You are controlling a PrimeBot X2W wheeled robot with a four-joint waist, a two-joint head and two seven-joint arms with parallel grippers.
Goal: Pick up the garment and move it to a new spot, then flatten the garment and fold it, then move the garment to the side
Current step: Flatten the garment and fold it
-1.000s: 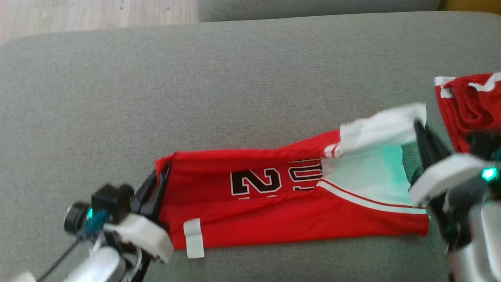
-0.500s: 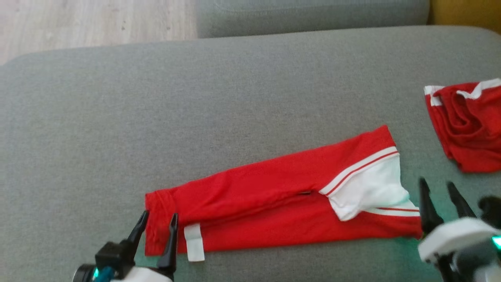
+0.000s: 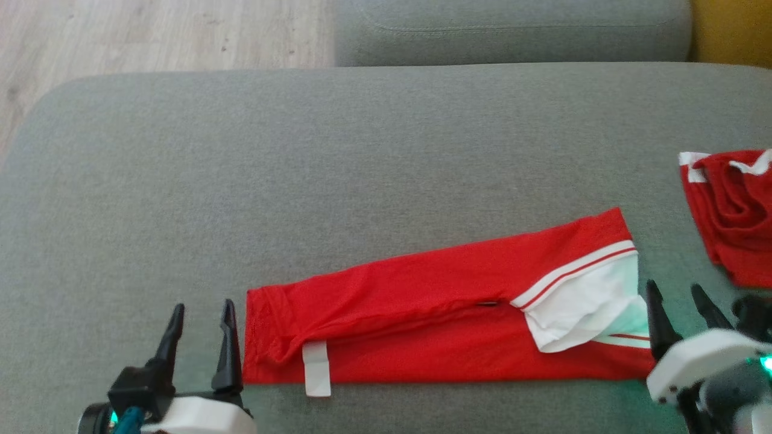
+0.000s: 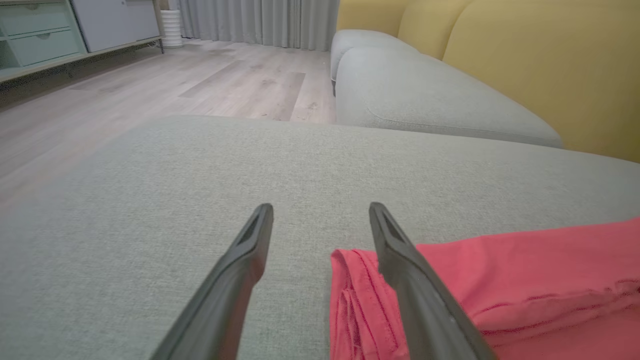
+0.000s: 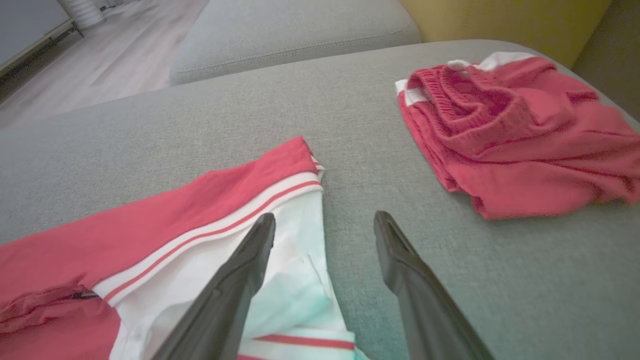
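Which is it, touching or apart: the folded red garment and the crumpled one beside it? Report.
Apart. The right wrist view shows bare grey cushion between the folded garment and the crumpled garment.

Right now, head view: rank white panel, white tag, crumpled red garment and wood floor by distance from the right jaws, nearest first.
1. White panel: right end of the folded garment, just alongside.
2. Crumpled red garment: far right of the cushion.
3. White tag: folded garment's left end.
4. Wood floor: top left, beyond the cushion.

The right gripper (image 5: 325, 216) (jaws apart) hovers at the garment (image 5: 150, 220) edge.
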